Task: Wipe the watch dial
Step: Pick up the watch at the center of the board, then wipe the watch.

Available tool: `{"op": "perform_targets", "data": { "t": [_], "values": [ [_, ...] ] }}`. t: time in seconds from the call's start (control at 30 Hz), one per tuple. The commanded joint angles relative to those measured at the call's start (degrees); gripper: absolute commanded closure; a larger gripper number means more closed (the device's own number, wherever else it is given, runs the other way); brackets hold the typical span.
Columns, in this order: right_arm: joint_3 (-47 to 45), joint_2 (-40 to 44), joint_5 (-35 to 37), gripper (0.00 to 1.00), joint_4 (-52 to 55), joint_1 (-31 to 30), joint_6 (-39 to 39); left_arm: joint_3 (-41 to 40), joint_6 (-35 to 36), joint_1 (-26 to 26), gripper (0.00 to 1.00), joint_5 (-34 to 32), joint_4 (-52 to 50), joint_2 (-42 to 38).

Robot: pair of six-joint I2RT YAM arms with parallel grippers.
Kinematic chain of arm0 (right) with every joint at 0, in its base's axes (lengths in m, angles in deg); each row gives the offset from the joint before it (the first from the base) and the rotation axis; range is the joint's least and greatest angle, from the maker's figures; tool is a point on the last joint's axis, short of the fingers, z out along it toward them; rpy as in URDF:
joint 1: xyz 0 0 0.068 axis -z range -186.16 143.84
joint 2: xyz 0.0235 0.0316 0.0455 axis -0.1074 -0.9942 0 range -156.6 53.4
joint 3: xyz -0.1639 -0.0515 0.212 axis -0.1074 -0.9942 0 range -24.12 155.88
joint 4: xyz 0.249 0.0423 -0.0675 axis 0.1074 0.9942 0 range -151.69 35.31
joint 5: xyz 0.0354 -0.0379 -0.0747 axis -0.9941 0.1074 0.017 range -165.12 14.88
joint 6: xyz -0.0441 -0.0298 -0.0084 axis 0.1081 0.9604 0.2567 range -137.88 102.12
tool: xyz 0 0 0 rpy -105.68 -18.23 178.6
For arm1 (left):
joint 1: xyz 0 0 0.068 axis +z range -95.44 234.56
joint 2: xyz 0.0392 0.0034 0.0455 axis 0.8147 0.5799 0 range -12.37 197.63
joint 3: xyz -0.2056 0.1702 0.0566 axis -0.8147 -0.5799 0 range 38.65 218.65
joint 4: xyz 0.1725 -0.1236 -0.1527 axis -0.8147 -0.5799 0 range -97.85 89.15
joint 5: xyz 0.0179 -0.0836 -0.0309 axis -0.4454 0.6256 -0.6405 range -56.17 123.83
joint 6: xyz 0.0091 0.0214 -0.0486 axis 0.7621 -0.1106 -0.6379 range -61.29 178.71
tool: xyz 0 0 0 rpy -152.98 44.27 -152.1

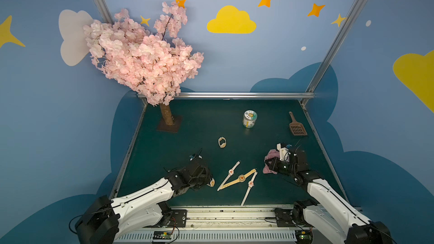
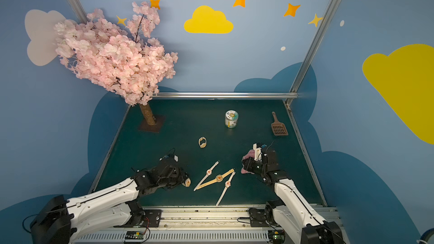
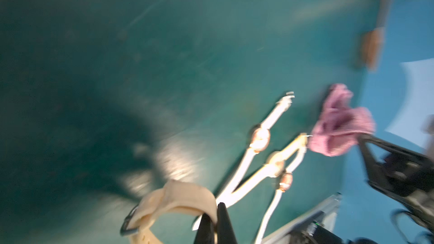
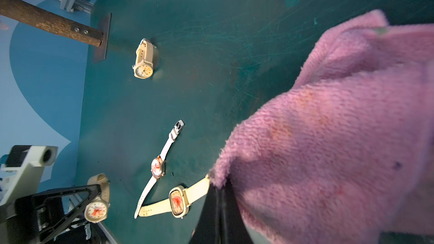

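My left gripper (image 1: 208, 180) (image 3: 215, 212) is shut on the strap of a cream watch (image 1: 212, 182) (image 3: 178, 195), holding it just above the table at the front left. The right wrist view shows the round watch dial (image 4: 95, 211) with a red smear on it. My right gripper (image 1: 270, 164) (image 4: 219, 184) is shut on a crumpled pink cloth (image 1: 270, 157) (image 4: 328, 137) over the table's right side, well apart from the held watch. The left wrist view is blurred.
Three stained watches lie flat between the arms: white-strapped (image 1: 231, 172), tan (image 1: 242, 178) and white-strapped (image 1: 250, 183). A buckled cream watch (image 1: 222, 142) stands further back. A jar (image 1: 249, 119), a brown scoop (image 1: 297, 127) and a blossom tree (image 1: 143, 59) stand at the back.
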Motion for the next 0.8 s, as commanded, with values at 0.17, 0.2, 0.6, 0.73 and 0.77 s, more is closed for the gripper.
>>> {"op": "perform_targets", "data": {
  "t": [0.17,0.2,0.6,0.73,0.77],
  "values": [
    [0.5,14.9,4.8,1.00,4.8,-0.2,1.6,4.6,17.5,9.7,0.97,13.2,17.1,-3.3],
    [1.1,16.5,4.8,1.00,5.0,-0.1,1.8,5.6,18.3,11.2,0.97,17.1,18.9,-2.1],
    [12.1,18.1,-6.3,1.00,1.1,-0.2,6.6,18.4,16.2,15.4,0.97,39.8,45.8,21.3],
    [14.9,12.8,-13.0,1.00,-3.5,-0.7,5.8,22.5,14.8,15.4,0.97,42.0,51.7,27.2],
    [15.6,11.5,-14.1,1.00,-4.2,-1.0,5.9,23.2,14.6,15.3,0.97,42.2,52.8,28.3]
  ]
}}
